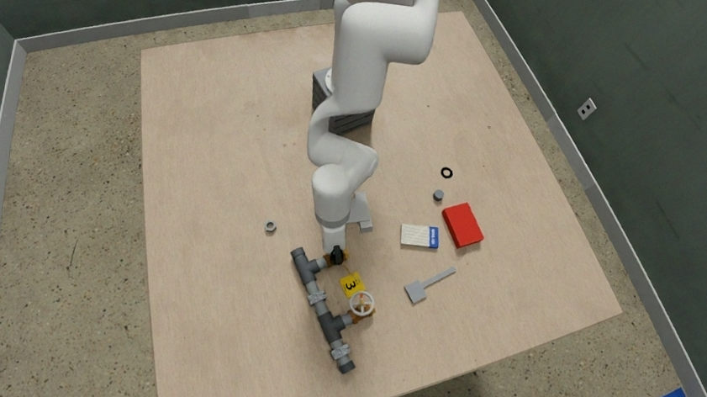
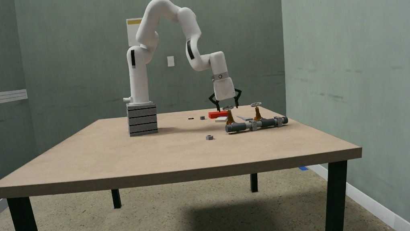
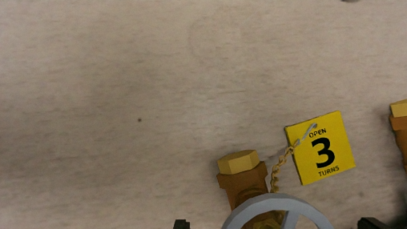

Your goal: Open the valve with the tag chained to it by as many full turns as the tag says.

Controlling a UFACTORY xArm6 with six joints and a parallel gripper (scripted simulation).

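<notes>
A grey pipe [image 1: 322,312] [image 2: 246,126] lies on the table and carries two brass valves with handwheels. The valve nearer the arm [image 2: 228,108] [image 3: 276,210] has a yellow tag [image 1: 351,285] [image 3: 320,147] chained to it; the tag reads "OPEN 3 TURNS". The other valve [image 1: 365,302] [image 2: 255,104] stands further along the pipe, and its brass body shows at the right edge of the wrist view [image 3: 400,120]. My gripper [image 2: 228,107] [image 1: 336,253] is open, with its fingers on either side of the tagged valve's handwheel and not gripping it.
On the table lie a red block [image 1: 462,224], a white and blue card [image 1: 419,235], a grey scraper [image 1: 427,284], a grey nut [image 1: 270,225] [image 2: 209,137], a small grey cylinder [image 1: 438,194] and a black ring [image 1: 447,168]. The arm's grey base block [image 2: 141,119] stands at the back.
</notes>
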